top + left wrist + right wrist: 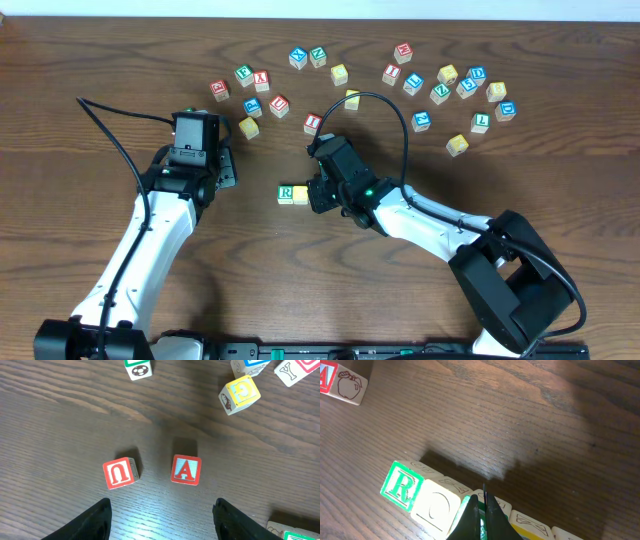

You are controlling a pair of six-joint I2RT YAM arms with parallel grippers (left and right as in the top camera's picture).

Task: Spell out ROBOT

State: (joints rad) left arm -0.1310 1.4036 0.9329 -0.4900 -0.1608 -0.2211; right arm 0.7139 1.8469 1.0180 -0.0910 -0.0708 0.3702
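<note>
Starting the word, the R block (286,193) is set on the desk (560,180) touching a yellow block (301,195) (the O); the right tool (483,502) is pressed together beside them, likely for nudging, the left tool (161,510) spread.

The green R cube (401,485) shows a framed R. At three o'clock from the red U cube (120,472), its letter inverted, stands the red A cube (186,469).
</note>
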